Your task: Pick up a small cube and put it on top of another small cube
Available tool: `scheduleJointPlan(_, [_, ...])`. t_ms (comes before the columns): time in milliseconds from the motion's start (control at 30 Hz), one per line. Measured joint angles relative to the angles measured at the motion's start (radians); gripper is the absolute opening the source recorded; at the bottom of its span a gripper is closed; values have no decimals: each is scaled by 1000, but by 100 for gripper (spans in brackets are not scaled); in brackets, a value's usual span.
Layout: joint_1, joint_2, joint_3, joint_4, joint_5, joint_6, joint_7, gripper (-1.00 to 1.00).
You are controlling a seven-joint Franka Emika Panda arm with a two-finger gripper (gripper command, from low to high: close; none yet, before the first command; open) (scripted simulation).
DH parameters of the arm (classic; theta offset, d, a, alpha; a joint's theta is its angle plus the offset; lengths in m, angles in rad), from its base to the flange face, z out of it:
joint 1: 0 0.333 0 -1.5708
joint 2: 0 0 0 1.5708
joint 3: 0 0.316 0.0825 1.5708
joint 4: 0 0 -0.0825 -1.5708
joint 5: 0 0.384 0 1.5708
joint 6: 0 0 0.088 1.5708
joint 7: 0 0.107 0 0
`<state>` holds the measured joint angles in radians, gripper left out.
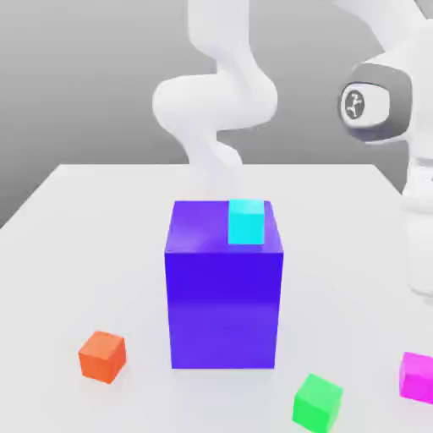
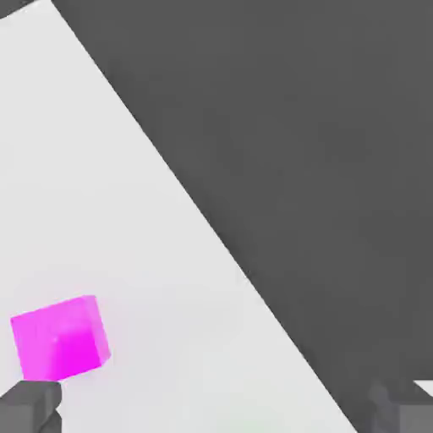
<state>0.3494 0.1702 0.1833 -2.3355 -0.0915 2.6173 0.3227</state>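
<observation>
A white counter (image 1: 84,220) holds a large blue-violet block (image 1: 224,296) with a small cyan cube (image 1: 247,221) resting on its top. An orange cube (image 1: 102,356) and a green cube (image 1: 318,403) sit in front. The small magenta cube (image 1: 418,376) lies on the counter at the exterior view's right, near the counter's edge. In the hand view, the end effector (image 2: 220,410) is spread wide and empty, one fingertip (image 2: 30,406) just beside the magenta cube.

Backdrop: plain grey, lighter toward the top.
Furniture: flat white tabletop (image 1: 76,245).
Floor: dark grey (image 2: 321,127).
Light: soft, even.

White table (image 1: 76,245) — five blocks.
</observation>
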Motion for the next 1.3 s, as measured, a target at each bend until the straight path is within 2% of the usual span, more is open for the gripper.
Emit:
scheduleJointPlan(133, [45, 149, 21, -2, -55, 48, -38, 0])
scheduleJointPlan(267, [88, 294, -18, 24, -109, 147, -13, 0])
scheduleJointPlan(300, [98, 323, -30, 30, -118, 170, -7, -100])
scheduleJointPlan(533, [98, 327, -31, 31, -120, 172, -5, -100])
scheduleJointPlan(700, [59, 182, 16, -3, -65, 60, -59, -100])
scheduleJointPlan(1000, [-57, 109, 11, -39, -85, 11, -348, -100])
scheduleJointPlan(1300, [-182, 33, 17, -78, -42, -19, -697, -100])
